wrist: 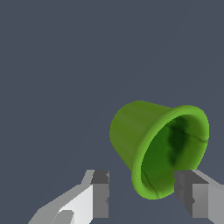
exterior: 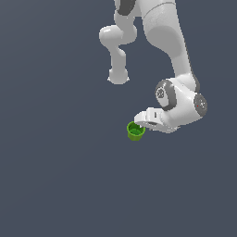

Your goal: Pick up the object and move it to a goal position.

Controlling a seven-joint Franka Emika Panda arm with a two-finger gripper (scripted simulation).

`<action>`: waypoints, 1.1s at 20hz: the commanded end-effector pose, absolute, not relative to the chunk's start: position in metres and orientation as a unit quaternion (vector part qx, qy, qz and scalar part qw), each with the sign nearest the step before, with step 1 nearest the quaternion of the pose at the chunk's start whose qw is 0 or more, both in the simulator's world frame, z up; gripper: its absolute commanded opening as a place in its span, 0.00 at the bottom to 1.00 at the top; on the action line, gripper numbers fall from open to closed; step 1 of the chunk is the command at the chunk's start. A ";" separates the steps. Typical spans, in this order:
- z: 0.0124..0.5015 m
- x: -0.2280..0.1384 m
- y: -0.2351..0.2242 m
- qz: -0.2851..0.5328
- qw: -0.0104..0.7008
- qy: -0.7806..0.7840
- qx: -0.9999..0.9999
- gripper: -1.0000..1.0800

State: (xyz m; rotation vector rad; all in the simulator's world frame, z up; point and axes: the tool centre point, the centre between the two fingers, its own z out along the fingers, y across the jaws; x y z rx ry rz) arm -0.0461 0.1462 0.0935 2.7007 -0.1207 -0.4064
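From the exterior view, the green cup (exterior: 135, 131) is seen on the gray floor (exterior: 55, 176), touching the tip of the gripper (exterior: 141, 121), which is tipped low to reach it. Through the wrist view, the gripper (wrist: 144, 197) is spread wide, nothing held; the cup (wrist: 159, 146) is seen just ahead, nearer one finger (wrist: 199, 197).

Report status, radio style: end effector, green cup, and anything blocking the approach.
End effector open, fingers either side of the cup's rim. Green cup not gripped, mouth tilted toward wrist camera. Nothing else near it in either view.
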 end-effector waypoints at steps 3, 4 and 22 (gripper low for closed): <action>0.079 -0.052 0.140 -0.146 0.204 -0.044 0.967 0.62; 0.077 -0.053 0.139 -0.146 0.204 -0.044 0.967 0.62; 0.074 -0.053 0.136 -0.143 0.203 -0.044 0.968 0.00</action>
